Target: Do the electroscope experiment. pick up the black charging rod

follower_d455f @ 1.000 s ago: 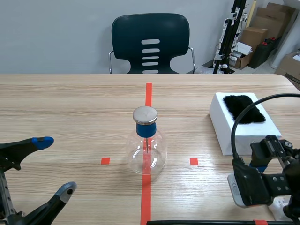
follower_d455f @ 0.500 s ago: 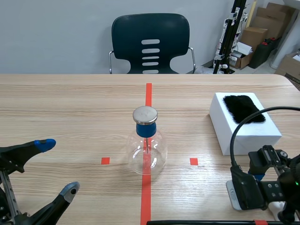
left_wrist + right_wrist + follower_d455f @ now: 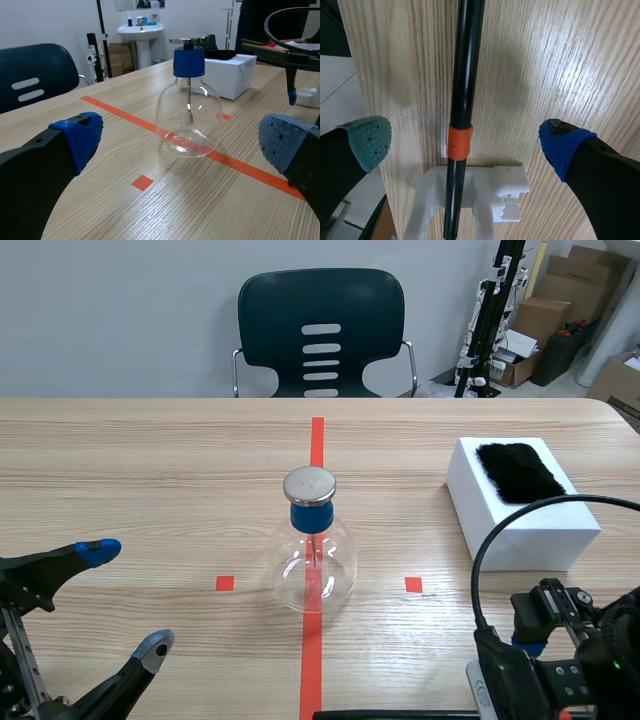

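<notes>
While the right gripper [image 3: 465,144] is hanging over the table's near edge with its fingers spread wide and gripping nothing, the black charging rod [image 3: 466,70] is resting just above the wooden table [image 3: 545,60] beneath it, between the two pads. A white cradle [image 3: 495,187] is carrying the rod beside its orange band [image 3: 458,142]. The left gripper [image 3: 125,598] is likewise standing released, well apart from the glass electroscope flask [image 3: 314,565]. A white block [image 3: 520,525] bearing black fur [image 3: 517,472] is sitting to the right.

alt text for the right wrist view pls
A long black charging rod with an orange-red band lies in a white plastic cradle on the wooden table. The right gripper hangs open over it, one finger either side.
</notes>
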Controlling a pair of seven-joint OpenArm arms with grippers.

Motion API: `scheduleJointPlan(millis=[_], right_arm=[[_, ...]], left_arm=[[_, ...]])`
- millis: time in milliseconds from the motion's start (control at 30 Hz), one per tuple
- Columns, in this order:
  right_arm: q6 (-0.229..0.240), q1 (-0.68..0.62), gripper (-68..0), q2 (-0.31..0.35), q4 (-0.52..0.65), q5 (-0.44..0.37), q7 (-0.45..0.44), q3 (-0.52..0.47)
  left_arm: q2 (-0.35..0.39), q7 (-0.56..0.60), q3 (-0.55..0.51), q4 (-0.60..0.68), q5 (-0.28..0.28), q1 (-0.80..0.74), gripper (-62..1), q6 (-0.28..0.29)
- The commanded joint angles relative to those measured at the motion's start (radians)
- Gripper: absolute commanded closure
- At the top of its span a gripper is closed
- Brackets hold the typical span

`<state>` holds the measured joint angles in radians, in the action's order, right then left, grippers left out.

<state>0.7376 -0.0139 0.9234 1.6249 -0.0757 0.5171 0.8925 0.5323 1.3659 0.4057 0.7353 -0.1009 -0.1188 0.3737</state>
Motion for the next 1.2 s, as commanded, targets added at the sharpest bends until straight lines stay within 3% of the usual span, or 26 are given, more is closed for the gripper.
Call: scheduleJointPlan(millis=[0,433,867,1033,1167], right_arm=[[0.008,0.017,-60.3,0.021,0.014,-0.007,-0.004,-0.002],[0.008,0.016,-60.3,0.032,0.01,-0.084,0.026,-0.002],[0.008,0.017,-60.2,0.032,-0.005,-0.096,0.026,-0.002],[0.008,0.016,-50.7,0.032,-0.02,-0.113,0.026,-0.002],[0.008,0.017,-50.7,0.031,-0.023,-0.115,0.026,-0.002]], left_arm=[[0.0,0.014,0.001,0.011,0.007,0.006,-62.3,0.003],[0.0,0.013,0.001,0.011,0.007,0.006,-62.3,0.003],[0.0,0.011,0.001,0.011,0.007,0.006,-62.3,0.003],[0.0,0.012,0.001,0.012,0.007,0.006,-62.3,0.003],[0.0,0.014,0.001,0.012,0.007,0.006,-62.3,0.003]])
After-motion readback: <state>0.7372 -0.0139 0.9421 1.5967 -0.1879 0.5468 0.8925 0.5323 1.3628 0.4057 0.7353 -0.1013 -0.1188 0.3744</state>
